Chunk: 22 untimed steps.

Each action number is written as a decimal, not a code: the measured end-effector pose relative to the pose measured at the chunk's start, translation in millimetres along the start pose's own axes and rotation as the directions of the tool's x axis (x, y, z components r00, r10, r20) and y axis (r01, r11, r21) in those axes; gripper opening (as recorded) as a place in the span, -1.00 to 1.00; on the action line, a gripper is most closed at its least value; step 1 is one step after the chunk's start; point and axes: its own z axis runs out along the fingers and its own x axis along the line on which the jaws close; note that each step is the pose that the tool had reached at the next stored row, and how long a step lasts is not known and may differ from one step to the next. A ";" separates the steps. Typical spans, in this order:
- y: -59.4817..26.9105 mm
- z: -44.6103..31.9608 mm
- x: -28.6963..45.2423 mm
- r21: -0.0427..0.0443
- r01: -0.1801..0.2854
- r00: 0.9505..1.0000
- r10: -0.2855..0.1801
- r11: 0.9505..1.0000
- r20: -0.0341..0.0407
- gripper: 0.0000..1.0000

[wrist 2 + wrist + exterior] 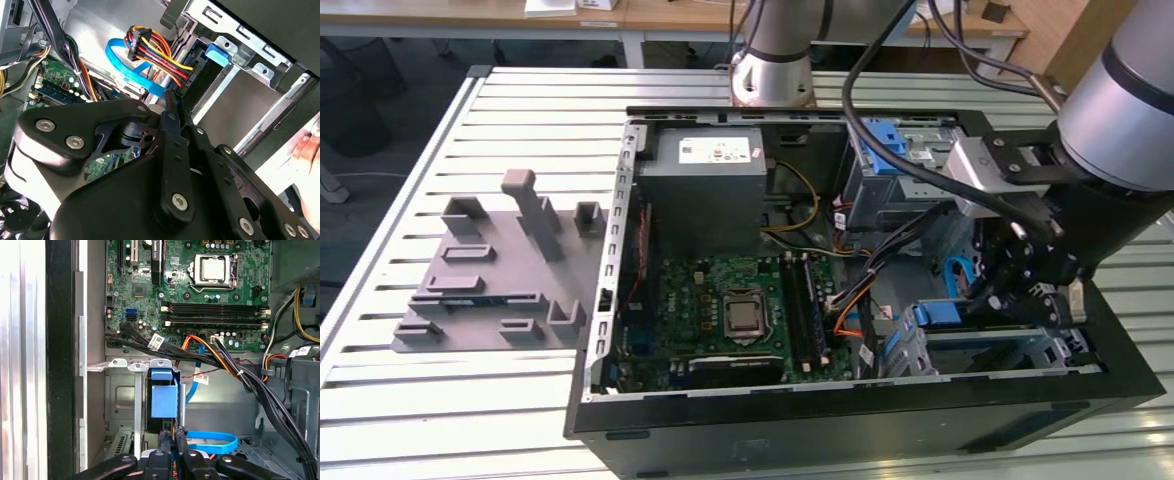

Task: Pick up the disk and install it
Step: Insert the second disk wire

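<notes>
Standing on the slatted counter (400,400), the open computer case (854,420) is my landmark. At its corner farthest from the grey power-supply box (704,190), a silver drive cage (120,395) holds the disk (164,401), seated edge-on by its blue bracket. The tool (176,440) hangs directly over that bracket, fingers drawn nearly together; whether they pinch it, I cannot tell. Rigid, fairly dense, shock-sensitive, I'd judge: best held by the bracket's edges.
</notes>
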 end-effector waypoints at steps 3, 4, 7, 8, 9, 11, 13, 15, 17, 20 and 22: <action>0.0 0.0 0.0 0.000 0.000 1.000 0.000 1.000 0.000 -0.53; -0.1 -0.3 0.0 0.000 0.000 1.000 0.000 1.000 0.000 -0.53; -0.2 -3.9 -0.1 0.000 0.000 1.000 0.000 1.000 0.000 -0.53; -0.2 -5.0 -0.2 0.000 0.000 1.000 0.000 1.000 0.001 -0.53; -0.3 -6.1 -0.2 0.000 0.000 1.000 0.000 1.000 0.001 -0.53; -0.3 -8.0 -0.3 0.000 0.000 1.000 0.000 1.000 0.001 -0.53; -0.4 -9.6 -0.3 0.000 0.000 1.000 0.000 1.000 0.001 -0.56; -0.4 -10.4 -0.3 0.000 0.000 1.000 0.000 1.000 0.001 -0.69; -0.4 -10.7 -0.4 0.000 0.000 1.000 0.000 1.000 0.001 -0.79; -0.4 -11.3 -0.4 0.000 0.000 1.000 0.000 1.000 0.001 -0.79; -0.5 -11.8 -0.4 0.000 0.000 1.000 0.000 1.000 0.001 -0.79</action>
